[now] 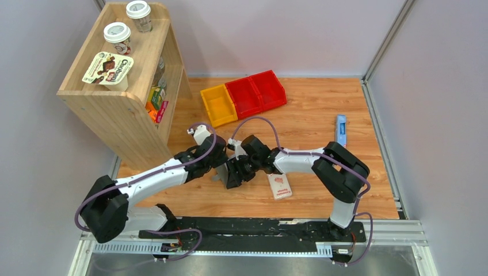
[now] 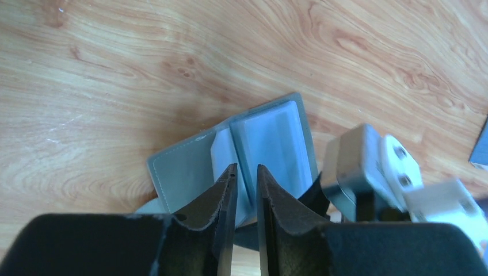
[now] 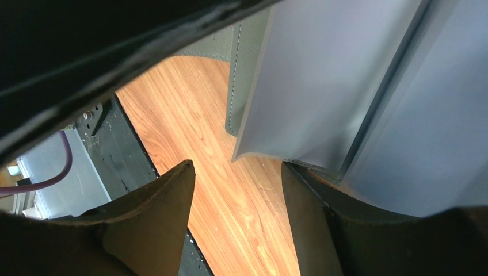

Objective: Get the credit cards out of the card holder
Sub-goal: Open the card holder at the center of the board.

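Where the two arms meet near the middle of the wooden table (image 1: 322, 115), the grey card holder (image 2: 178, 172) is spread open on the wood, its pale blue pockets facing up. At its edge sits the right gripper (image 3: 236, 168), jaws wide apart with bare wood between them and one finger (image 3: 322, 218) apparently against the holder's flap. Over the pockets, the left gripper (image 2: 246, 172) shows only a thin slit; whether it pinches anything I cannot tell.

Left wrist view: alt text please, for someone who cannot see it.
A grey card holder lies open on the wooden table, pale blue-grey pockets up. The left gripper, its black jaws narrowly apart, points at the pockets beside the fold. At the right sit white parts of the other arm.
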### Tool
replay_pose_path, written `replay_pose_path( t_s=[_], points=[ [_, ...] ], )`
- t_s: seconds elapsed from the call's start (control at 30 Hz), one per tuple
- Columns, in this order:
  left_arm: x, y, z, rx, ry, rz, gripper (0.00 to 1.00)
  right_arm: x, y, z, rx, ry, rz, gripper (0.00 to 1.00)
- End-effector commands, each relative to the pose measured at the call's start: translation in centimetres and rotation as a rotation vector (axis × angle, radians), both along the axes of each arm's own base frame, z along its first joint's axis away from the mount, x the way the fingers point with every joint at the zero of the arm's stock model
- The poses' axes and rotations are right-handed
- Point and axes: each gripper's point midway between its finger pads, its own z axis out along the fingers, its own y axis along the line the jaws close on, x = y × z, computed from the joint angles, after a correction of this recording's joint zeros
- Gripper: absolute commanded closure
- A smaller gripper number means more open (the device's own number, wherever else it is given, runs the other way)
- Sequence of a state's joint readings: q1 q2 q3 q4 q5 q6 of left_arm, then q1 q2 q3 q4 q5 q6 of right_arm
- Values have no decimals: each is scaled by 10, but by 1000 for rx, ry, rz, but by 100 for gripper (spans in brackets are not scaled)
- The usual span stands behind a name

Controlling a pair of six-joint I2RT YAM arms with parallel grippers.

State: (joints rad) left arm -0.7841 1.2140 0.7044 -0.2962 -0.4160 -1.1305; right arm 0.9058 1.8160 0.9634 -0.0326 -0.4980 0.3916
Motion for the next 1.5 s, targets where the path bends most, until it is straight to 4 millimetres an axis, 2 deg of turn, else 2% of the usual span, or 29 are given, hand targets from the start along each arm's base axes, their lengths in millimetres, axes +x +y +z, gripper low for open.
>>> replay_pose_path(
  t_s=[0.0,0.1,0.3,0.47,0.57,0.7,1.17,1.47],
  points=[
    [-2,-10,-21,-24,39,-33,75,8,-4,-1,-11,-45,-40,36],
    [-12,-1,-44,14,92,-21,78,13,-5,4,13,-73,-69,37],
    [-32,18,-76,56,157,-3,81,28,-15,26,40,-143,-142,37],
    [-46,29,-93,85,204,0,83,53,-33,51,40,-226,-258,35],
    [-51,31,-95,78,216,-6,83,71,-45,63,38,-264,-325,35],
    [-56,32,-98,75,227,-13,84,85,-55,59,-8,-251,-352,35],
    [-63,30,-104,65,257,-31,85,90,-37,30,-38,-172,-303,36],
    [-63,25,-104,57,259,-45,86,80,-32,40,11,-144,-263,37]
  ],
)
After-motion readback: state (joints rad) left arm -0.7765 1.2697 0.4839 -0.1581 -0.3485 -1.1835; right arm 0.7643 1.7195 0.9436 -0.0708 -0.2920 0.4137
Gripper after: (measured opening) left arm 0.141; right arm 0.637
